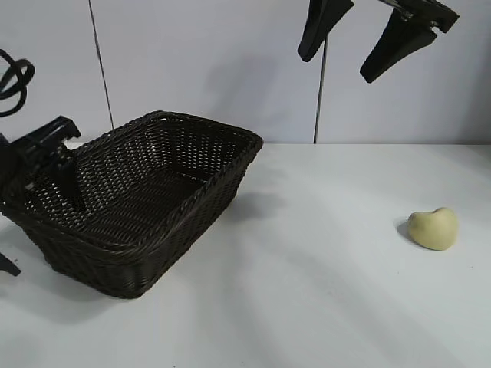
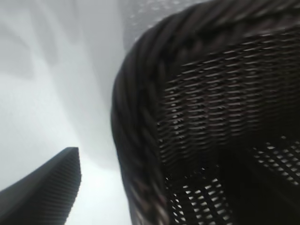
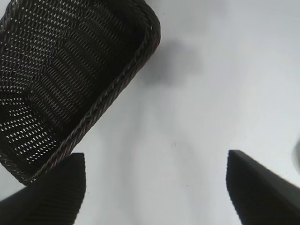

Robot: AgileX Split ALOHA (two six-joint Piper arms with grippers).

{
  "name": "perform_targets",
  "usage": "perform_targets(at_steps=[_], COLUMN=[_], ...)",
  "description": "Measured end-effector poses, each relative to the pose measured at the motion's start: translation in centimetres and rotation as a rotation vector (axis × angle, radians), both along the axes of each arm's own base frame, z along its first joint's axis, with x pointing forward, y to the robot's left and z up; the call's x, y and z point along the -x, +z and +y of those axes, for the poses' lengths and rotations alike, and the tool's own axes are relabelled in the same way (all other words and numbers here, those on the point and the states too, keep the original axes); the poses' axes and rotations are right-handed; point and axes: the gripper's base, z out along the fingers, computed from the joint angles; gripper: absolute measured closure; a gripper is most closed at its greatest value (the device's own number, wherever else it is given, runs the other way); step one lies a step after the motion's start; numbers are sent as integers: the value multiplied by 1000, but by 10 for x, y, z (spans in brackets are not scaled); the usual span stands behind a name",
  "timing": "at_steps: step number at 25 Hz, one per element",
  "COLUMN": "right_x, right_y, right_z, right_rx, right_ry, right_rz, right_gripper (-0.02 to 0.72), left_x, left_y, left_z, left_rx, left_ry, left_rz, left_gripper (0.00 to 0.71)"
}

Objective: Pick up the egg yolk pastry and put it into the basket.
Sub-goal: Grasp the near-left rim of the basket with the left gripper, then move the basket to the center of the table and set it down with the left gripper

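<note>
Risk, basket: the left gripper (image 1: pixel 65 172) sits low at the far left end of the basket (image 1: pixel 230 172), its jaws spread wide and holding nothing; one finger seems to reach inside the rim. A bump or a hooked finger there would probably shove or tip the basket.
Risk, pastry: the pastry (image 1: pixel 434 228) is smooth and rounded, so I judge that an off-centre pinch could roll it away or dent it.
Right gripper: the right gripper (image 1: pixel 360 42) hangs high near the back wall, jaws wide apart, empty.
Pastry position: it lies on the white table (image 1: pixel 322 291), well apart from the basket, below the right gripper and nearer the camera; nothing touches it.
Basket contents: empty.
</note>
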Motion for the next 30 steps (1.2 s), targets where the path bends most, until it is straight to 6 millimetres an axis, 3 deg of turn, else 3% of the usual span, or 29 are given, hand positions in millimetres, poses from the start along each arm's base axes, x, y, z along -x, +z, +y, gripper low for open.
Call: perform_targets(at_steps=[4,13,22,30], right_x=[0,0,0,0], right_y=[0,0,0,0], right_z=[0,0,0,0], right_rx=[0,0,0,1], right_ry=[0,0,0,0], right_rz=[0,0,0,0], right_gripper=[113,113,113,113], left_x=[-2,-4,-2,-16], left_y=[-10,-10,-5,28], left_z=[-2,-3,-4,-12], left_rx=[9,26,40,37], left_ry=[3,25,23,-144], left_rz=[24,5,17,-13], left_gripper=[162,608,611,611])
